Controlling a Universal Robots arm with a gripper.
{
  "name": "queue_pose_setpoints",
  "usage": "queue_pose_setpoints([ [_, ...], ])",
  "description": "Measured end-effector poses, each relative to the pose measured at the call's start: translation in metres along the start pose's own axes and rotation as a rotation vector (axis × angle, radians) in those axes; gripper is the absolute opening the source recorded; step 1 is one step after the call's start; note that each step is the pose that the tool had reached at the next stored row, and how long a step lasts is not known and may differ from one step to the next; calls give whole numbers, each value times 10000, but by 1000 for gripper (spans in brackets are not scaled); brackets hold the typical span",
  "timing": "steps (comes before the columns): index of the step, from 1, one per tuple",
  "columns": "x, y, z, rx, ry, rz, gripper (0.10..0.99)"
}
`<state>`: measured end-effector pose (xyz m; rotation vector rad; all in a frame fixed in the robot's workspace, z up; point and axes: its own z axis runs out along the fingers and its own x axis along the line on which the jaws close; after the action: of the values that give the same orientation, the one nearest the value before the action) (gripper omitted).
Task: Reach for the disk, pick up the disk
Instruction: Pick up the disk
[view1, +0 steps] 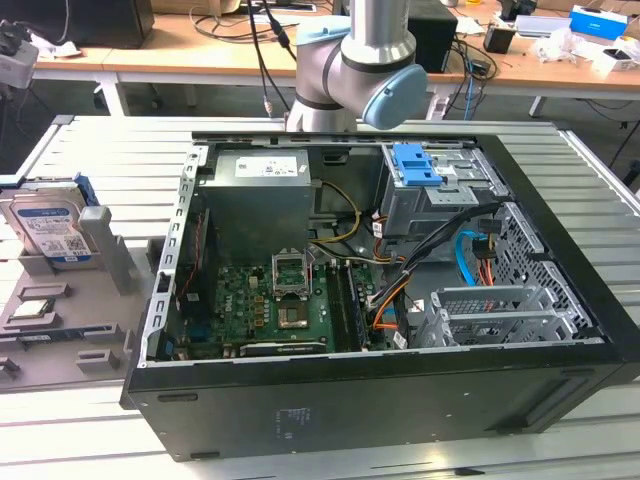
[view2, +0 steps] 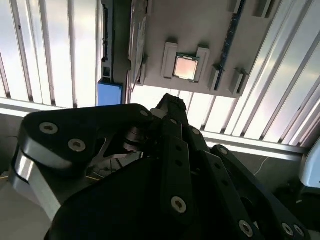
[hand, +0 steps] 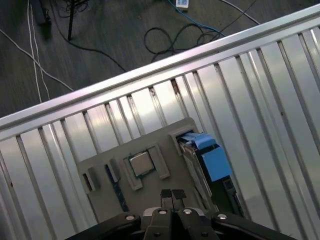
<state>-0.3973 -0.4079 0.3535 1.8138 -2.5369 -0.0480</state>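
The blue-framed silver rectangular disk (view1: 45, 228) stands on edge in a slotted grey fixture (view1: 108, 250), at nine o'clock of the open black computer case (view1: 400, 410) in the exterior view; upright, I judge, to offer its flat faces. The black gripper (hand: 172, 195) hangs over that fixture, jaws closed, empty.

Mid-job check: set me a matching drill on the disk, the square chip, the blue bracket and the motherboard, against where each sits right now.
Things
1. disk
2. square chip
3. blue bracket
4. motherboard

Places
A. lying flat in a recess of the grey fixture
B. standing on edge in that fixture, at the exterior view's left
C. on the drive cage
D. flat at the bottom of the open computer case

Pairs: 1-B, 2-A, 3-C, 4-D
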Motion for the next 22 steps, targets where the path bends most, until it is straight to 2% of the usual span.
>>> queue_pose_setpoints([
  [4, 0, 0, 0, 0, 25, -657, 106],
  [20, 0, 0, 0, 1, 102, -2674, 106],
  [22, 0, 0, 0, 1, 118, -3086, 106],
])
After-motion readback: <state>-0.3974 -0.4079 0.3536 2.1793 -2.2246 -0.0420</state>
